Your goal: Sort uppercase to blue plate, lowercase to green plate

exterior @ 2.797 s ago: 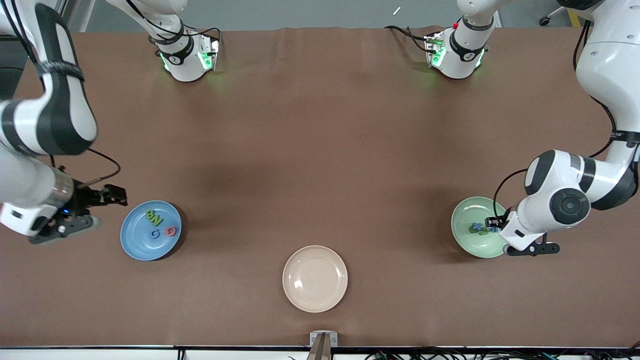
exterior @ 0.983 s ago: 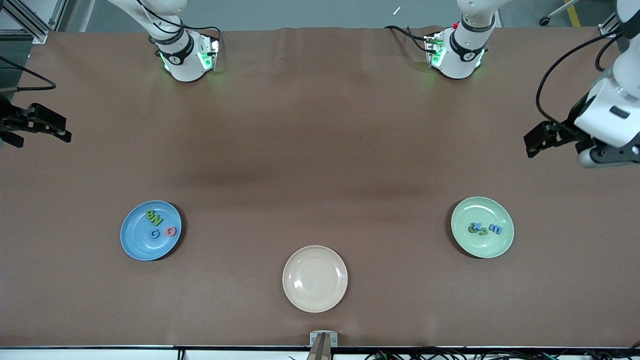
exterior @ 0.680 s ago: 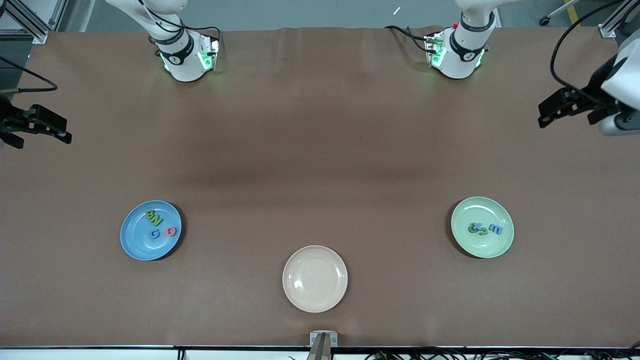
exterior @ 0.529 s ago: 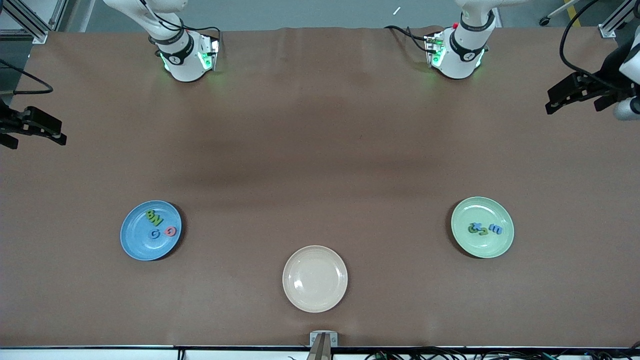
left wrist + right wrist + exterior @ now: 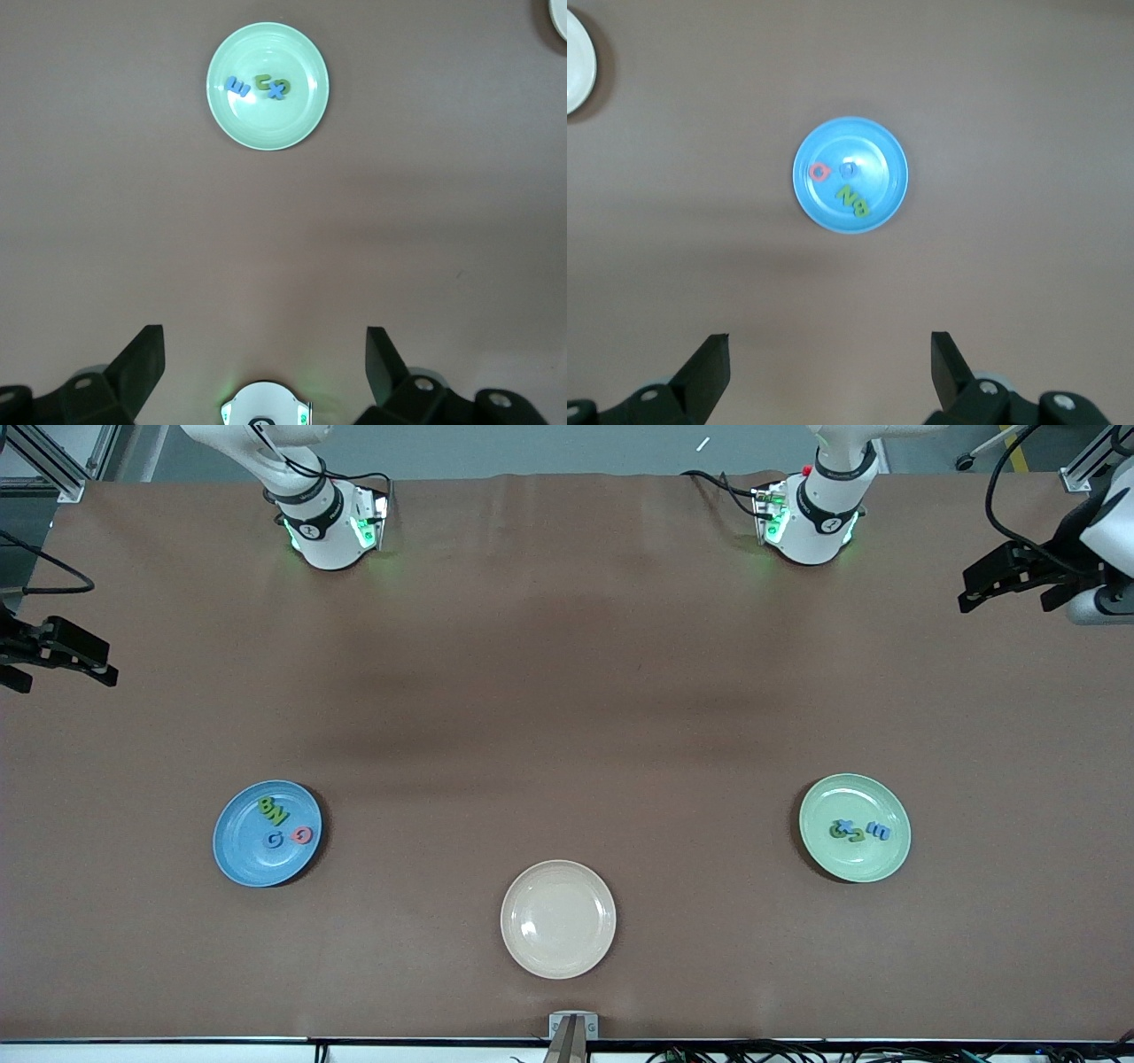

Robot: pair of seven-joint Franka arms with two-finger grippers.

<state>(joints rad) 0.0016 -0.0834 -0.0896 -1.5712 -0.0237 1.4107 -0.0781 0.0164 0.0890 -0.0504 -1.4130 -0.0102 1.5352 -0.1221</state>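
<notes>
The blue plate lies toward the right arm's end of the table and holds the uppercase pieces: a green B and N, a blue G and a pinkish-red round letter. The green plate lies toward the left arm's end with the lowercase pieces and a blue m in it. My right gripper hangs open and empty over its end's table edge. My left gripper hangs open and empty high over its own end. Each wrist view looks down on its plate: blue plate, green plate.
A cream plate with nothing in it sits between the two coloured plates, nearer the front camera. Both arm bases stand along the table's edge farthest from that camera. The brown table top stretches bare between the plates and the bases.
Both grippers have left their plates and risen toward the table's ends. Over the last second the left gripper drifted farther toward the base edge; the right one barely moved. The letters stay put.
</notes>
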